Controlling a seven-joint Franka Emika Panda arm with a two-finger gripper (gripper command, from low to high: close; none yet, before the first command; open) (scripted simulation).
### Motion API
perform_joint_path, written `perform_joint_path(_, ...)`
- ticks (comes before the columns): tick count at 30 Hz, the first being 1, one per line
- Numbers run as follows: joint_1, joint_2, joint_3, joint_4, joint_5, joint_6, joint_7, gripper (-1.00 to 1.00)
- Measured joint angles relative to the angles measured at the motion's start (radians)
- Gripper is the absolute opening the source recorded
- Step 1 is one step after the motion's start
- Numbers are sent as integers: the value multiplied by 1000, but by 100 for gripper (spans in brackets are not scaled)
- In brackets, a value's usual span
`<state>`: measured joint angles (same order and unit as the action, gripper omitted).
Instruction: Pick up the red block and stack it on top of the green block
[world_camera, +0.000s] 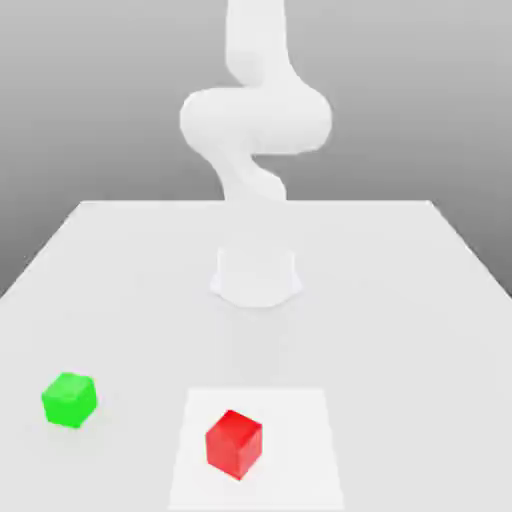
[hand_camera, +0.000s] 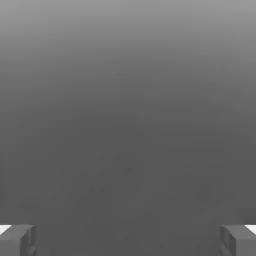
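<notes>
While the red block (world_camera: 234, 443) sits on the bench (world_camera: 400, 300) near the front edge of the exterior view, it rests on a paler square patch (world_camera: 300, 420) of the surface, turned so that one corner faces the camera and three of its glossy faces show. Off toward the exterior view's left and slightly farther back lies the green block (world_camera: 69, 399) — a cube of about the same size, standing on the plain bench outside the patch and well apart from the red one. Neither block touches anything but the surface beneath it. Behind them, toward the middle of the bench, stands the round white base (world_camera: 256, 276) of the arm (world_camera: 256, 115), whose pale links rise and bend above it against the grey backdrop. Seen from the hand view, the hand (hand_camera: 128, 240) is spread wide — its two grey fingertips (hand_camera: 17, 240) stand at opposite edges of the picture with nothing between them but grey ground, and it holds nothing.
</notes>
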<state>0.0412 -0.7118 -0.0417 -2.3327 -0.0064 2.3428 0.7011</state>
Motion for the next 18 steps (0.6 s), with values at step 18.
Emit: perform_joint_path(18,181,640,-218,-236,71,309,-799,0)
